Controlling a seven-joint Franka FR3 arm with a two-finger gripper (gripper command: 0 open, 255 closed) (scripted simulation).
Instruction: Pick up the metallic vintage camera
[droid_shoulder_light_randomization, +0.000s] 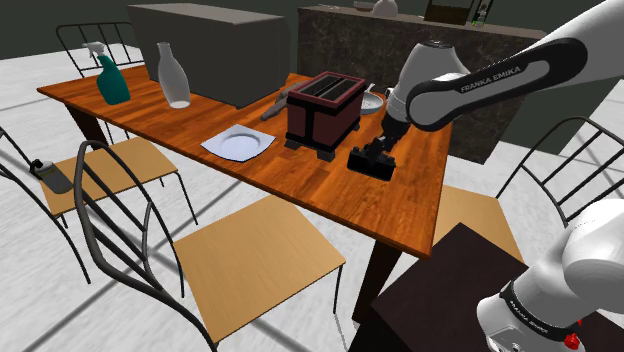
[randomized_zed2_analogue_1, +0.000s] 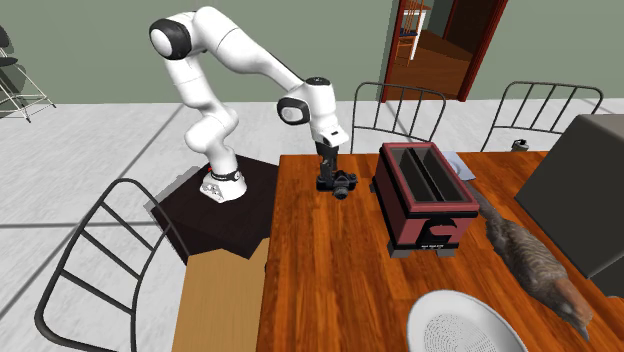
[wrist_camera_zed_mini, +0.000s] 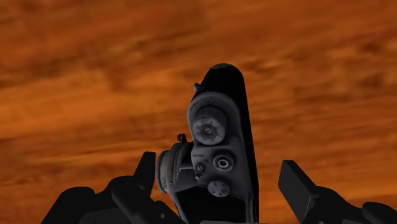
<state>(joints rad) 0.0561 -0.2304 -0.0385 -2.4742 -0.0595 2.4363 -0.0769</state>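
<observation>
Grey-and-black camera (wrist_camera_zed_mini: 219, 153) is sitting on the wooden desk (droid_shoulder_light_randomization: 330, 195), just beside the dark red toaster (droid_shoulder_light_randomization: 325, 108) on the stand's side. The fingers (wrist_camera_zed_mini: 296, 188) are standing apart with the camera body between them, so they're open and not gripping anything.

My read is that we're sitting right at the closing step. To do it well I'd be squeezing the flat body rather than the lens barrel. The lens is poking out toward one finger, and a round barrel is probably going to twist the whole thing as the pads are pressing in. There's a visible gap on the other finger's side, so the camera is likely going to slide across the desk a bit before both sides are biting. Centring first would help.

What's bugging me is that the wrist view is cutting off the bottom of the camera, so I can't tell how low the fingers are reaching or whether the lens-side finger is already touching. In the shoulder view the camera and fingers are blending into one dark lump — no help there.
</observation>
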